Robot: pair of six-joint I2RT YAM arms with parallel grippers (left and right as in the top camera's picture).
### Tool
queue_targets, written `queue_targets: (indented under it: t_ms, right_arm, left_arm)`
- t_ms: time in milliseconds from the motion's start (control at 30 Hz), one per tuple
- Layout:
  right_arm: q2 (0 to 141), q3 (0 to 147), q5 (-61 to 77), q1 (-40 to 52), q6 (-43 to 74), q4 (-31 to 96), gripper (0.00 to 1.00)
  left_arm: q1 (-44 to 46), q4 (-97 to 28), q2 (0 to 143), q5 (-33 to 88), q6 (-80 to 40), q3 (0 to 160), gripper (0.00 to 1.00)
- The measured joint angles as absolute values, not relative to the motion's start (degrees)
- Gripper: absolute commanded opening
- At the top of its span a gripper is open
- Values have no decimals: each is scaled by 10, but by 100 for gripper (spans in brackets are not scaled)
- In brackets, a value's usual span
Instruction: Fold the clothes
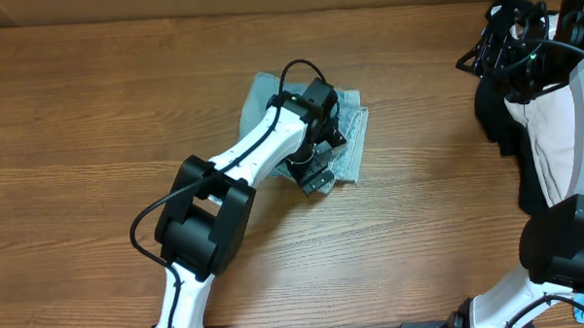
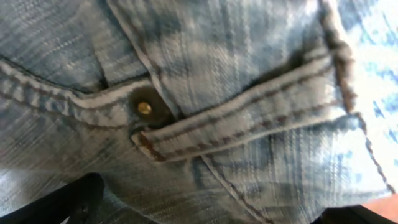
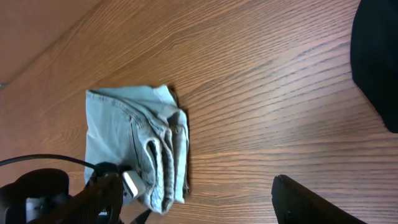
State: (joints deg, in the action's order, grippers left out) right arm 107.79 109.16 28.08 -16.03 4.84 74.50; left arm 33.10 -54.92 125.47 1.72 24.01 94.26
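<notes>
Big picture first: wooden table (image 1: 95, 112), mostly bare, with the left arm (image 1: 243, 156) reaching diagonally in over the middle and the right arm (image 1: 554, 145) parked way off at the right edge. There's a black garment (image 1: 490, 118) bunched up under that right arm, well apart from the action.

The denim shorts (image 1: 354, 133) sit near the table's centre, already folded into a compact, roughly square bundle. From the right wrist view you can see several layers stacked at one edge, and they don't line up neatly.

The left gripper (image 1: 317, 173) is right on top of the bundle, claw spread wide. Its own camera is basically buried in denim, with one dark finger at each bottom corner, so it doesn't look clamped on anything. The right gripper (image 3: 198, 183) hangs over bare wood, claw apart too, nothing between the fingers.

Small stuff: a brass rivet (image 2: 144, 108) and a stitched pocket seam (image 2: 249, 118) fill the left wrist view.

What could go wrong, imo: the fold looks about done, so the risk is undoing it. If the left claw lifts off at an angle, a finger could snag that seam or the top layer and peel it back. The loose stacked edge looks ready to slump open. Also, if the right arm swings in, it might drag the black garment along.
</notes>
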Motion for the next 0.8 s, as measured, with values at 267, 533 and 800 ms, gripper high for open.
queue_targets:
  t_ms: [267, 533, 800]
  right_arm:
    - [1078, 1092, 281, -160, 48, 745, 81]
    - [1078, 1092, 281, -160, 48, 745, 81]
    - [1078, 1092, 281, -160, 49, 748, 81]
  left_arm:
    - [296, -457, 1242, -30, 100, 910, 100]
    - [131, -409, 1242, -41, -45, 906, 100]
    - [-32, -270, 1248, -25, -142, 896, 100]
